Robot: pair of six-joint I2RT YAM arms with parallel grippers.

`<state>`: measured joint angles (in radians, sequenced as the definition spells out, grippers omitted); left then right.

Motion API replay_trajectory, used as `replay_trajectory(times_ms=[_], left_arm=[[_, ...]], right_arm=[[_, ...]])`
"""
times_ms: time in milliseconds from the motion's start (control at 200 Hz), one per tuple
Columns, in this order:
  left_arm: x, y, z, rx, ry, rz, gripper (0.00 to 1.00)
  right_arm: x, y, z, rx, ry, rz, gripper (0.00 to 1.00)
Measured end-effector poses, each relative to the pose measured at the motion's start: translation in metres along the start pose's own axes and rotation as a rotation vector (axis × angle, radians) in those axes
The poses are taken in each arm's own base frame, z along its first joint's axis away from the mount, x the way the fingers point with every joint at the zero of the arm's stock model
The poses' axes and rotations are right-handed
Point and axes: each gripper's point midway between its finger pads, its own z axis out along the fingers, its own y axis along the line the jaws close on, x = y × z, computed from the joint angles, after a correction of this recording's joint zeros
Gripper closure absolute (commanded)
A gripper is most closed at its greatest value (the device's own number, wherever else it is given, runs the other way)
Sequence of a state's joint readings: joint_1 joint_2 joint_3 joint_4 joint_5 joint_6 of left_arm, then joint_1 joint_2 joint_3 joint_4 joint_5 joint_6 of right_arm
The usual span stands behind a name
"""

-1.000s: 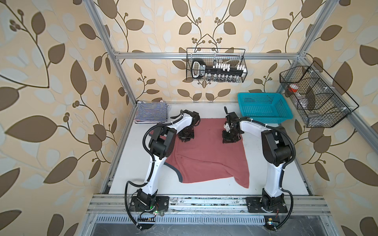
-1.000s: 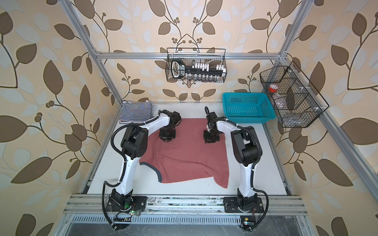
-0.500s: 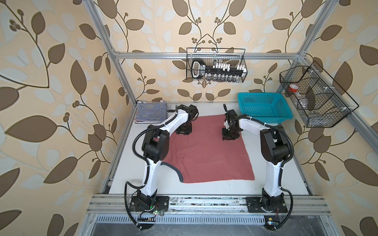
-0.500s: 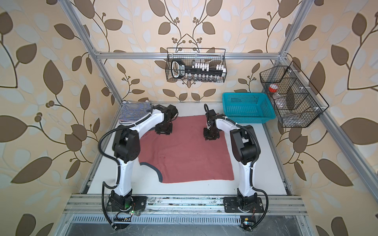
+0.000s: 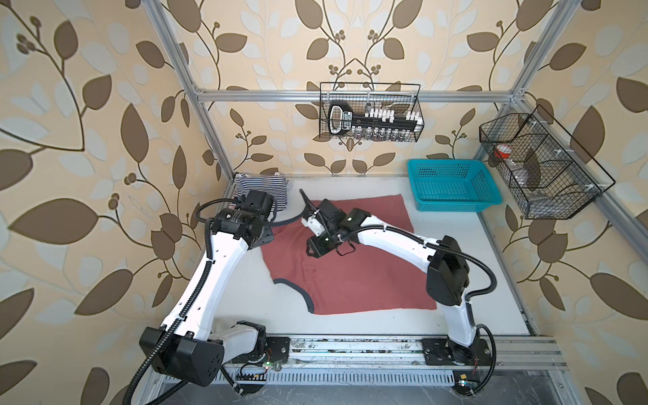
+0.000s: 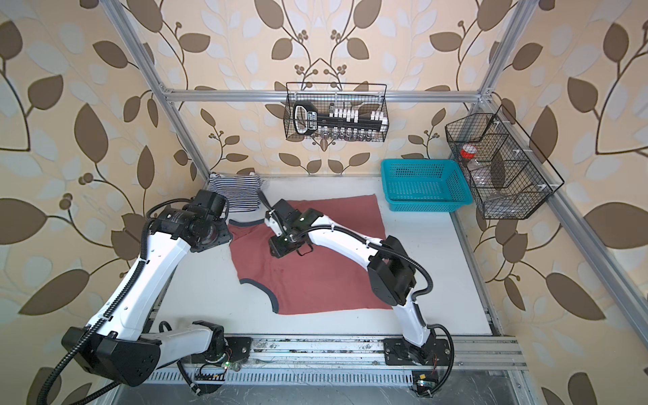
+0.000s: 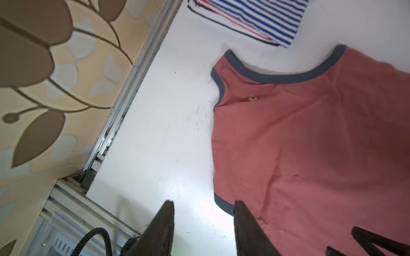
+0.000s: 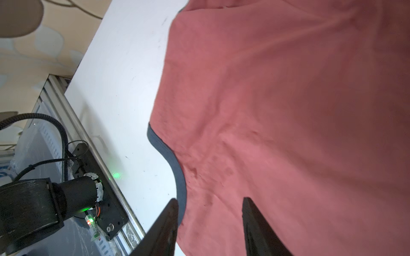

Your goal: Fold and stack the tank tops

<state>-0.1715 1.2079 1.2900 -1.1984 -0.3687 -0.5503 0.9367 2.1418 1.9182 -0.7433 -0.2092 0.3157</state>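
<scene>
on back wall (image 5: 277, 63) | wire basket (image 5: 419, 105) holds bottles (image 5: 377, 134) | both jaws released | tank top (image 5: 350, 280) flat

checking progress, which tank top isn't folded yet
The dusty red tank top with dark trim: it lies spread out flat, while the striped tops sit folded in a far corner.

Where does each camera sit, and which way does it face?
Top views: high at the front, looking down on table, red top, striped tops, basket; left arm and right arm show.
Left wrist: on the left arm, facing red top and striped tops; open left gripper shows.
Right wrist: on the right arm, facing the red top's trim; open right gripper shows.
Shared: both wrist views show the red top's dark trim.
</scene>
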Motion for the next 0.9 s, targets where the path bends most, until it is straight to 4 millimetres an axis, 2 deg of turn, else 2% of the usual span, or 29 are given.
replay_trajectory(times_ms=[95, 230, 345, 495, 660, 800, 900], left_arm=[[0.009, 0.007, 0.01, -0.019, 0.036, -0.009, 0.53], [0.019, 0.011, 0.018, -0.023, 0.069, -0.018, 0.53], [0.032, 0.014, 0.032, -0.035, 0.111, -0.022, 0.54], [0.061, 0.016, 0.058, -0.036, 0.214, -0.031, 0.54], [0.076, 0.001, 0.083, 0.001, 0.297, -0.058, 0.54], [0.081, -0.014, 0.101, 0.035, 0.345, -0.097, 0.54], [0.08, -0.024, 0.11, 0.065, 0.36, -0.126, 0.54]], right_arm=[[0.007, 0.018, 0.026, -0.019, 0.037, -0.041, 0.49], [0.021, 0.032, 0.055, -0.039, 0.094, -0.073, 0.48], [0.028, 0.041, 0.069, -0.065, 0.119, -0.082, 0.47], [0.029, 0.049, 0.085, -0.098, 0.129, -0.09, 0.44], [0.039, 0.045, 0.102, -0.105, 0.158, -0.084, 0.44], [0.047, 0.041, 0.115, -0.106, 0.179, -0.078, 0.44], [0.046, 0.042, 0.116, -0.11, 0.175, -0.079, 0.53]])
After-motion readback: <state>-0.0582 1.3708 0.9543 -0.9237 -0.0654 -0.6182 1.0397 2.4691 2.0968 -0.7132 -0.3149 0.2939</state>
